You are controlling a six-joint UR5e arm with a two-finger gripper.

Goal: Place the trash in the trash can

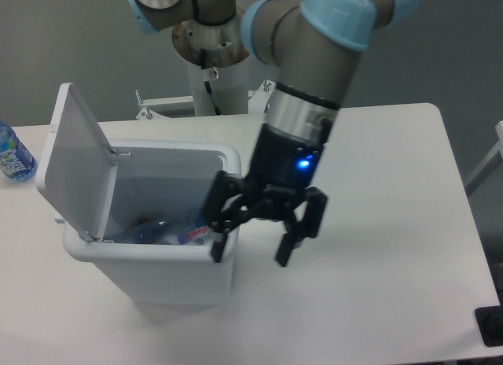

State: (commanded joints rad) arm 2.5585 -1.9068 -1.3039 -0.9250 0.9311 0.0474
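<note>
The gripper (253,251) is hanging with its fingers spread wide and holding nothing, just off the trash can's (169,264) rim at its 3 o'clock side, while the crushed bottle (177,233) is lying inside.

The trash can (149,267), a big white rectangular bin, stands on the table with its flat hinged lid (75,164) flipped up and leaning back at the left side, mouth wide open. Down in the bottom lies the crushed clear plastic bottle (177,233), on its side, its red-and-blue label facing up and showing just above the near rim. It sits low against the front wall, partly hidden by that rim. No paper wad shows clearly; the rest of the bin floor is out of sight.
</note>
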